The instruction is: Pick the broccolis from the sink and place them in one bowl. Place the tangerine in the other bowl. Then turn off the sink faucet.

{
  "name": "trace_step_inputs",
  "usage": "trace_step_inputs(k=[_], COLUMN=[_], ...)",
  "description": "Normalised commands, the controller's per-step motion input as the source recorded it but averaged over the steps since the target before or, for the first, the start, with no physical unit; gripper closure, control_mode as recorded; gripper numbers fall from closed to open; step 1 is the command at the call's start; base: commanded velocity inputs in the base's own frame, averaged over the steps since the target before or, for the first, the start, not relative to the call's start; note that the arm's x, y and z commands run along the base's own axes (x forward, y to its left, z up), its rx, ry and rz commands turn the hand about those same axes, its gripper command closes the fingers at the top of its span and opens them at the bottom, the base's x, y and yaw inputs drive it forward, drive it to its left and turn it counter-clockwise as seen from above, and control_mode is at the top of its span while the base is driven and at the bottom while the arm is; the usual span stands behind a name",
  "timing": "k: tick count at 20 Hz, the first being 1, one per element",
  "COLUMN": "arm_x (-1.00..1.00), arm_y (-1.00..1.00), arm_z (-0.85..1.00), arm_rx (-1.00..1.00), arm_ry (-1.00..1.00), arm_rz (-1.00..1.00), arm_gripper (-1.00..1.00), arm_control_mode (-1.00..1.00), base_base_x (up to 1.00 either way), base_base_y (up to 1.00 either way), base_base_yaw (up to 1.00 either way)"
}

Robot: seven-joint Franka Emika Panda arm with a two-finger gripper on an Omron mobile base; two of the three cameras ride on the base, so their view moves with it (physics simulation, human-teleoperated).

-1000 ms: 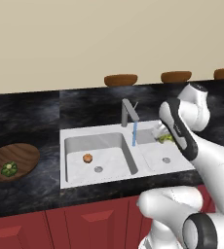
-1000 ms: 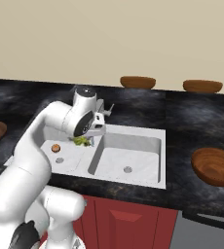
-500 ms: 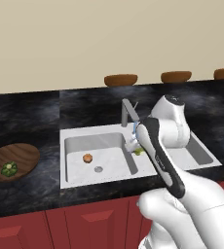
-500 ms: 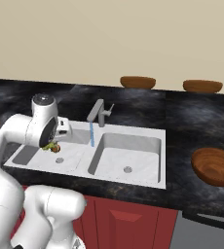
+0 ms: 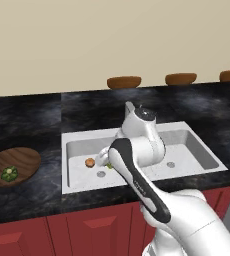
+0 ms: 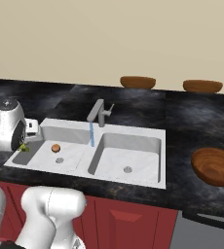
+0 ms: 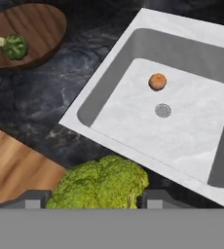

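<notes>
My gripper (image 7: pixel 98 197) is shut on a green broccoli (image 7: pixel 101 185), held in the air in front of the white sink (image 7: pixel 182 25). In the right base view the gripper (image 6: pixel 24 146) and its broccoli (image 6: pixel 24 148) hang at the sink's left end. The orange tangerine (image 7: pixel 157 81) lies in the left basin next to the drain (image 7: pixel 162 110). On the counter to the left, the wide dark wooden bowl (image 7: pixel 41 24) holds another broccoli (image 7: pixel 14 46). The grey faucet (image 6: pixel 100 113) runs a thin blue stream of water (image 6: pixel 91 134).
A second wide wooden bowl (image 6: pixel 214 166) sits on the counter right of the sink. Brown stool backs show behind the counter's far edge. The dark counter's front edge and wood floor (image 7: pixel 16 170) show beneath the hand.
The arm has swung left from the right basin, across the faucet, to the sink's left end, carrying the broccoli with it.
</notes>
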Motion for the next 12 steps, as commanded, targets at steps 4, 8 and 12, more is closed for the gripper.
trace_step_inputs(k=[4,8,12], arm_x=[0.00,0.17,0.39], arm_y=[0.95,0.85,0.78], arm_z=[0.00,0.02,0.14], arm_rx=[0.00,0.00,0.00], arm_ry=[0.03,0.09,0.14], arm_rz=[0.08,0.11,0.13], arm_gripper=[1.00,1.00,1.00], arm_control_mode=[-1.00,-1.00,-1.00], base_base_x=[0.00,0.00,0.00], base_base_y=[0.00,0.00,0.00], base_base_yaw=[0.00,0.00,0.00])
